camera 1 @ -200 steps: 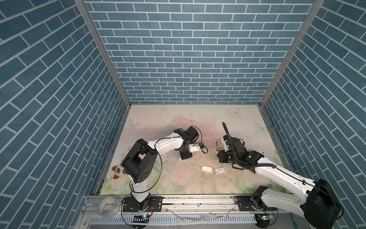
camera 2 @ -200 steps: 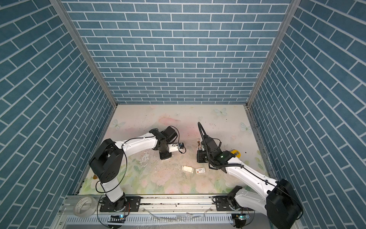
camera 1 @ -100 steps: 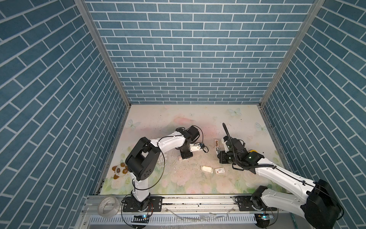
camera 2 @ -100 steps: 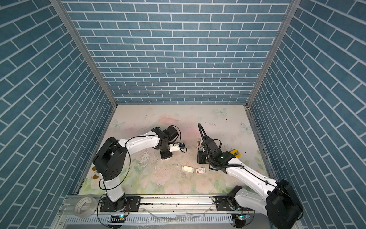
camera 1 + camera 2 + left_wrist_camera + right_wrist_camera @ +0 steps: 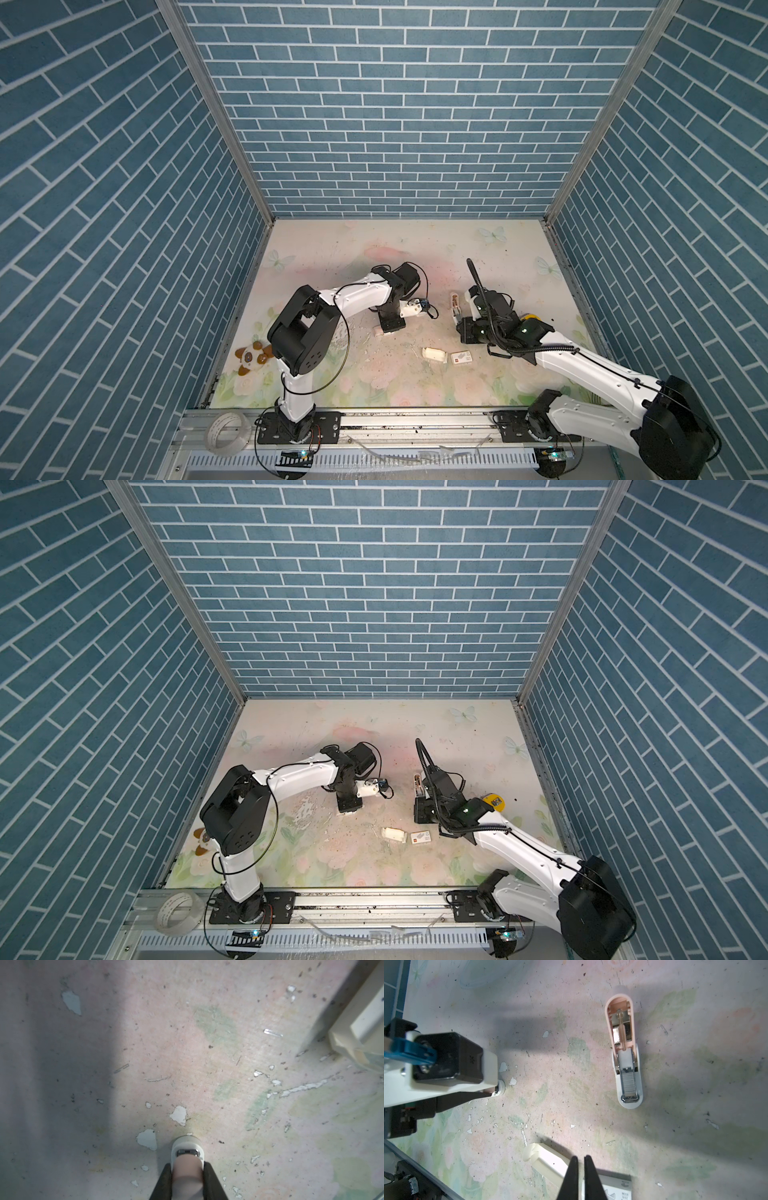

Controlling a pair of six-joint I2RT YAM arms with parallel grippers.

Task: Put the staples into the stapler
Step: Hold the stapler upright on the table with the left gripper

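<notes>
Evidently staples (image 5: 629, 1082) fill the open stapler (image 5: 625, 1057); right hand (image 5: 581, 1157) together, empty; left hand (image 5: 187, 1164) clamps a pink piece (image 5: 186, 1148); closing seems due.

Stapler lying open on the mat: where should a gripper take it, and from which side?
Best bet: pinch the white base across its narrow width from straight above: the stapler lies flat, long sides bare, staples facing up, pink lid folded back.

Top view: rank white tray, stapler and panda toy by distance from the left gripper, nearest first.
From the left gripper, shut on a pink-white piece:
1. White tray, just right of it.
2. Stapler, farther right, lying open.
3. Panda toy, far left by the wall.
</notes>
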